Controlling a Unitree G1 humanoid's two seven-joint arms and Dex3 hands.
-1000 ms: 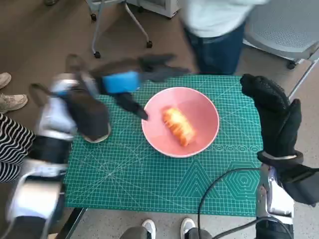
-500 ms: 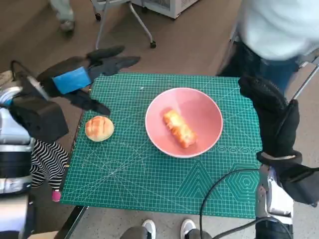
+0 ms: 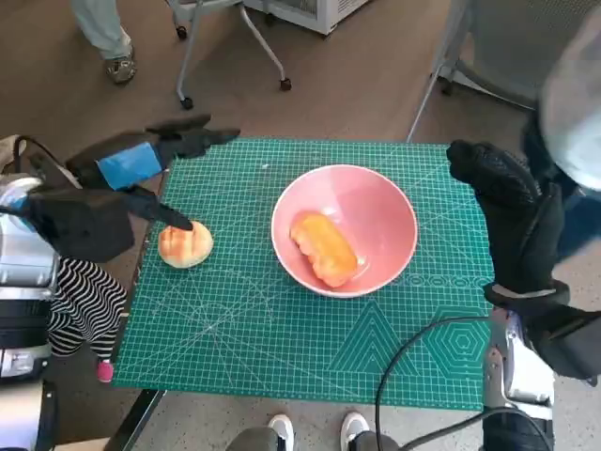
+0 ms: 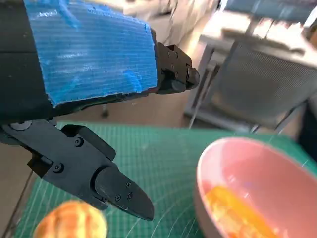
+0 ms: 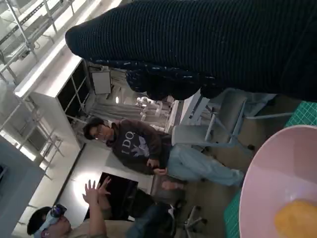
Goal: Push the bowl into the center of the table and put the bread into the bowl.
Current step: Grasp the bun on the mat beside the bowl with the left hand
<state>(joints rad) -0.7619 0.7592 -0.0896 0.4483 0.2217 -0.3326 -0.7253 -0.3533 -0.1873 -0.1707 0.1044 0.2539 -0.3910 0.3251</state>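
Round bread [image 3: 185, 245] on the mat, just under the spread, empty left hand [image 3: 141, 164]; right hand [image 3: 512, 211] empty beside the bowl [image 3: 376, 202].

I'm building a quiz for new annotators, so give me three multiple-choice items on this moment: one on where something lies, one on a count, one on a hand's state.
1. Where does the round golden bread roll lie?
A. in the bowl
B. on the green cutting mat, on the bowl's left in the head view
C. on the floor

2. How many bread pieces show?
A. one
B. two
C. four

3. The left robot hand is
A. holding the roll
B. open, holding nothing
C. gripping the bowl

Answers: 1 B, the roll sits on the mat outside the pink round bowl. 2 B, the roll plus the oblong orange-glazed bread in the bowl. 3 B, its fingers are spread with nothing in them.
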